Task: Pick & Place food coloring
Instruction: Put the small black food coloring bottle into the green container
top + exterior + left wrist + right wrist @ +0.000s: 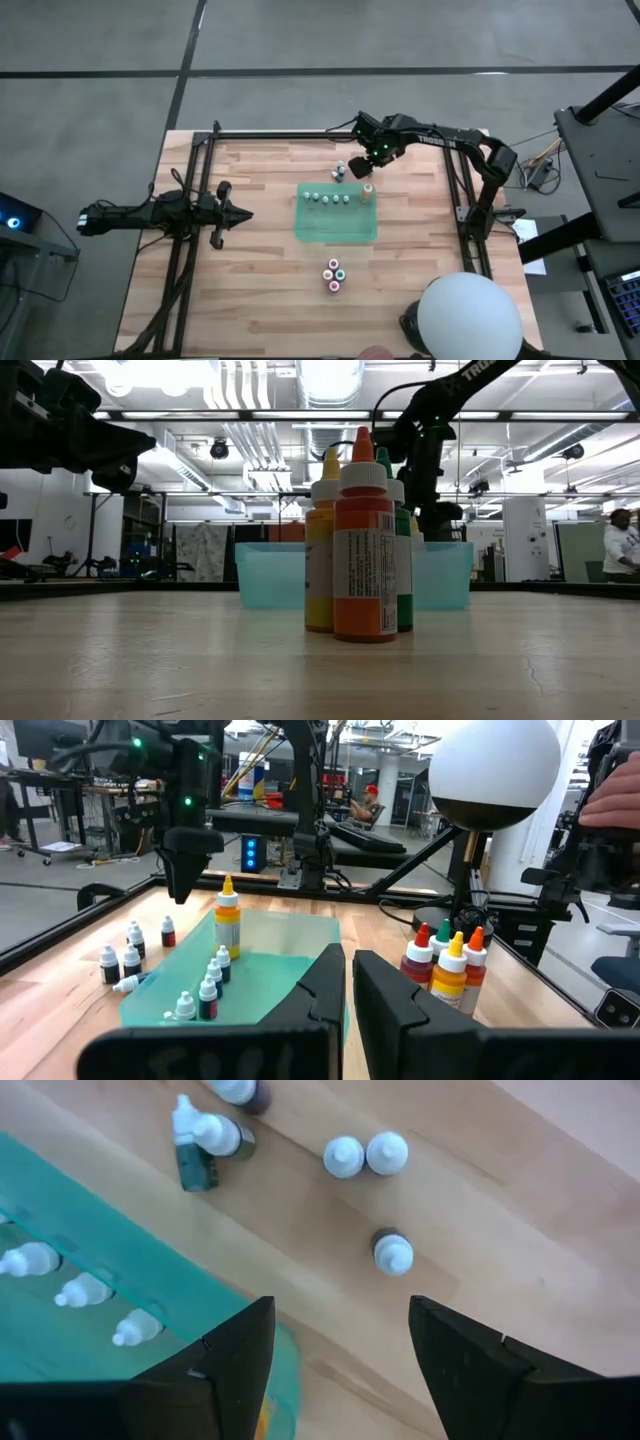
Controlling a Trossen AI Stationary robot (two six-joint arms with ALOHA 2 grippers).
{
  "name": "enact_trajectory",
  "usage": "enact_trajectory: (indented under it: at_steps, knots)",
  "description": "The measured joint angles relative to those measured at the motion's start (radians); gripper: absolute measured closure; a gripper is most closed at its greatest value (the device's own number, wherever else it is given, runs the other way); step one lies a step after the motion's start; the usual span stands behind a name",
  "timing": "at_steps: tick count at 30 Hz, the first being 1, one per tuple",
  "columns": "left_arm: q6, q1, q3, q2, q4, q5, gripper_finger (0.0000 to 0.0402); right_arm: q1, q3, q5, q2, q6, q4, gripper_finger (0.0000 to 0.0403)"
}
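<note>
Right gripper (340,1345) is what I watch first: its two dark fingers stand wide apart with nothing between them, and it hangs over the far part of the light wooden table (260,290), just beyond the far edge of the translucent green tray (336,225). Under it, on the bare wood, I see a loose group of tiny pale-capped food coloring bottles (366,1155); two stand touching each other, one dark bottle (392,1252) stands alone near them, and one bottle (205,1135) lies on its side near the tray edge.

In the tray I count a row of small white-capped bottles (329,198) along its far side, and at the end of this row stands the taller yellow-orange dropper bottle (367,192), upright.

Near the front of the table, well apart from the tray, a tight cluster of bigger squeeze bottles (334,274) with coloured tops stands upright; in the low view an orange one (364,550) is in front, with a yellow one and a green one just behind.

Left gripper (350,982) waits at the left side of the table, its fingers pressed together, holding nothing.

A white round lamp globe (468,316) is at the front right corner.
</note>
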Motion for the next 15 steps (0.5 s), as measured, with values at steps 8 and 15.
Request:
enact_trajectory:
  at_steps: [8,15]
  knots:
    - [0.000,0.000,0.000,0.000,0.000,0.000,0.0401,-0.005,-0.055,0.051,0.000,0.005,0.050,0.0181]
    - [0.000,0.000,0.000,0.000,0.000,0.000,0.0401,-0.009,-0.068,0.051,0.004,0.011,0.099,0.0181]
